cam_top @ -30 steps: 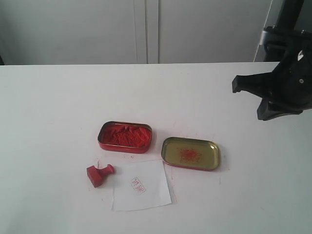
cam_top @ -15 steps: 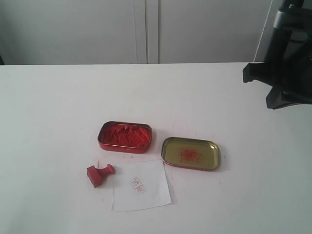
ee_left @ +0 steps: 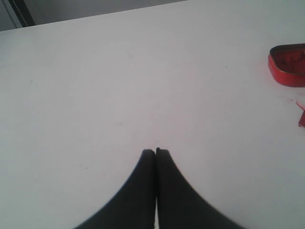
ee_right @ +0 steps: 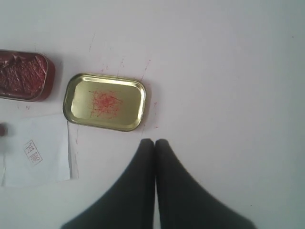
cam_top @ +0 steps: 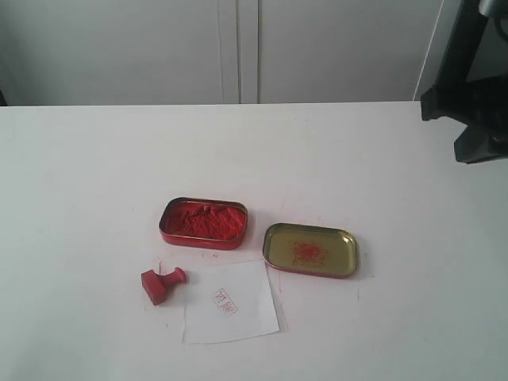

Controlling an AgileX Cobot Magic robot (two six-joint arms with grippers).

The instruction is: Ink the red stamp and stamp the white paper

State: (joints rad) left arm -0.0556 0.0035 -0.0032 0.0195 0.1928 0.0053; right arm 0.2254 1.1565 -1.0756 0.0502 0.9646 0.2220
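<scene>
Your left fingers (ee_left: 140, 191) are pressed together over the bench (ee_left: 95, 95); your right fingers (ee_right: 138, 186) are together too, high up and well to the right of the gold lid (ee_right: 105, 101). The red stamp (cam_top: 163, 284) lies tipped on its side just beside the white paper (cam_top: 238, 321), which bears a red imprint (cam_top: 225, 302), near the open ink tin (cam_top: 204, 223).

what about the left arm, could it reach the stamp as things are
Probably yes: the stamp lies on its side on the table, beside the paper, nothing over it. The left arm's jaws are shut and empty, so they'd need to open.
</scene>
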